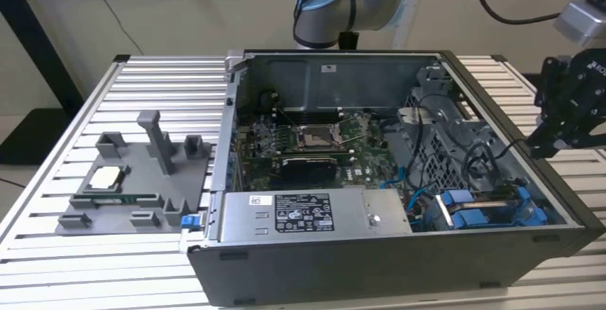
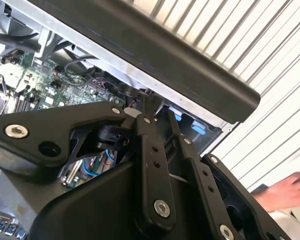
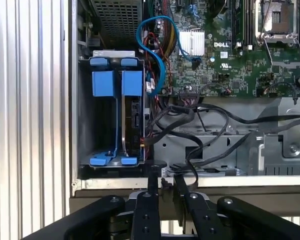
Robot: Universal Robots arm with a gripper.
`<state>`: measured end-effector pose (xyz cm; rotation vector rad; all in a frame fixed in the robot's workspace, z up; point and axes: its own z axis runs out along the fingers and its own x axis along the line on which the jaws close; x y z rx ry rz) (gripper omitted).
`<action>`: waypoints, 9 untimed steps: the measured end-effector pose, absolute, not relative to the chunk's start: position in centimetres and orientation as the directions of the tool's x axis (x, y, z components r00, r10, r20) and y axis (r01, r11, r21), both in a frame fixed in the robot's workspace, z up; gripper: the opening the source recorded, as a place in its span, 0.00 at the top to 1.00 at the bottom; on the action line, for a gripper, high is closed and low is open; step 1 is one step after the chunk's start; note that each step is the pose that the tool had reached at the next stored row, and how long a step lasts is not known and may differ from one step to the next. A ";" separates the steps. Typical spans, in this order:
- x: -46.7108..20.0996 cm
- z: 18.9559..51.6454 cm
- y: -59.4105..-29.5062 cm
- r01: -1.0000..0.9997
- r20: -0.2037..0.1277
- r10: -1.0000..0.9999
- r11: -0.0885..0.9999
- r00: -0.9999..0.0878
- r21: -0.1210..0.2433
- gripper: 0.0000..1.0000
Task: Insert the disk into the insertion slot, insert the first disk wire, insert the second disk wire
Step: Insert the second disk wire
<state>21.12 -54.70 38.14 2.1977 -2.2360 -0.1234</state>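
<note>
**Gripper hangs at open computer's rim, disk in its bay**

In the exterior view, one open computer case (image 1: 379,267) lies on a slatted table (image 1: 57,253). The single black gripper (image 1: 549,140) hangs just off the case's rim at 3 o'clock, and it is part open. The disk (image 3: 132,85) stands edge-on in the insertion slot (image 3: 85,115), at the case's 4 o'clock corner. A second blue carrier (image 3: 103,82) sits beside it, making two in all. Black cables (image 3: 190,117) lie just beside the disk; whether any is plugged in cannot be told. One power-supply box (image 1: 313,214) sits at 6 o'clock and one grey parts tray (image 1: 161,189) at 9 o'clock. One hand (image 2: 285,192) shows in the second wrist view.
</note>
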 end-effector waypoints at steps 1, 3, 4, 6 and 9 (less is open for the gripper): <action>21.2 38.1 -54.7 -0.998 -0.053 -0.998 0.016 -0.019 0.062 0.73; 21.4 38.0 -54.7 -0.997 -0.055 -0.998 0.015 -0.019 0.070 0.75; 21.4 37.9 -54.7 -0.997 -0.057 -0.998 0.015 -0.019 0.073 0.75; 21.4 37.8 -54.7 -0.997 -0.060 -0.998 0.015 -0.020 0.079 0.82; 21.4 37.8 -54.7 -0.996 -0.074 -0.997 0.014 -0.021 0.089 0.82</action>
